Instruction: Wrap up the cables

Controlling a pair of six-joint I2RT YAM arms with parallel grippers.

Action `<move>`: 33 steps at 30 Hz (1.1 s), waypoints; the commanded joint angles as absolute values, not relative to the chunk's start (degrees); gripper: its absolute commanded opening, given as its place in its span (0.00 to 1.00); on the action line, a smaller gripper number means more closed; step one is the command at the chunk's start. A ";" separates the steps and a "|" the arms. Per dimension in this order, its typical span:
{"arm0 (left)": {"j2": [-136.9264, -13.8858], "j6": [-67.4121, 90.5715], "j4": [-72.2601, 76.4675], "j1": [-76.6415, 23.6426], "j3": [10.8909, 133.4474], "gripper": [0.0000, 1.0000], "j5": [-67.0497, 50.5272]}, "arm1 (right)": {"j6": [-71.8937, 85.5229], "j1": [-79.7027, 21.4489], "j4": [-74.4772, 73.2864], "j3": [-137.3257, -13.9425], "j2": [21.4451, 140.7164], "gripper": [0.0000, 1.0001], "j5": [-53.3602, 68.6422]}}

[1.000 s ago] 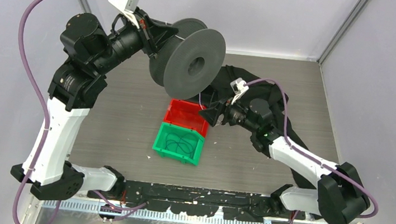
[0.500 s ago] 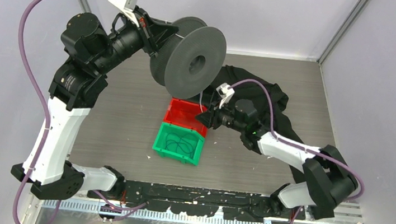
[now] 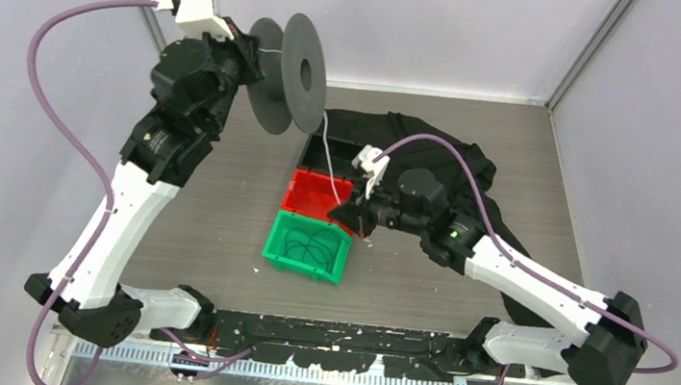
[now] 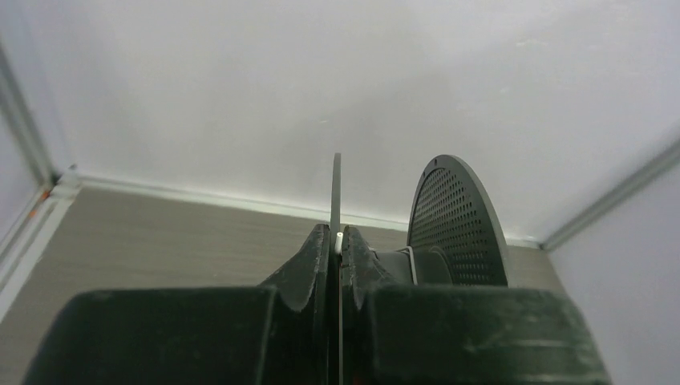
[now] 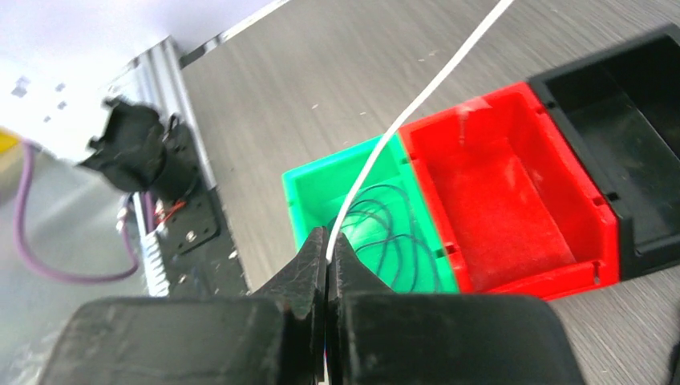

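Spool (image 3: 299, 76) swings back-left since earlier frame, now near edge-on by back wall; left gripper (image 4: 337, 245) clamped on its near flange, thin disc pinched between jaws; cable (image 5: 426, 100) leaves hub, runs down-right above black bin (image 3: 317, 156) and red bin (image 5: 577, 200); right gripper (image 5: 327, 250) shifts toward green bin (image 5: 309, 192), goes from wide apart to shut on cable, strand nipped at tips; judgement: cable now strung between both arms, winding can begin; dark loops (image 5: 385, 233) lie untouched in green bin.
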State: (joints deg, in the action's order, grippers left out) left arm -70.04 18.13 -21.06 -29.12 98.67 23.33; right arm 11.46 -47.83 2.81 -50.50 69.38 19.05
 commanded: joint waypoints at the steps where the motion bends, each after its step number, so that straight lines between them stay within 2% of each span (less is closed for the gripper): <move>1: -70.24 21.79 -9.61 -30.10 96.13 0.01 38.83 | 3.46 -53.46 -13.60 -57.69 65.06 0.00 15.66; 6: -71.78 21.20 -4.54 -31.77 91.92 0.00 48.49 | 0.44 -57.83 -23.14 -67.20 67.03 0.01 18.41; 13: -76.15 9.57 -2.40 -35.27 91.84 0.01 49.50 | -7.57 -61.26 -33.29 -80.72 71.07 0.01 18.33; 22: -77.16 4.66 -15.09 -38.49 91.90 0.00 31.48 | -20.92 -59.53 -31.35 -87.69 71.55 0.00 7.26; 33: -71.60 -2.95 -28.57 -38.54 88.08 0.01 7.32 | -20.88 -48.35 -27.31 -91.41 73.92 0.00 10.55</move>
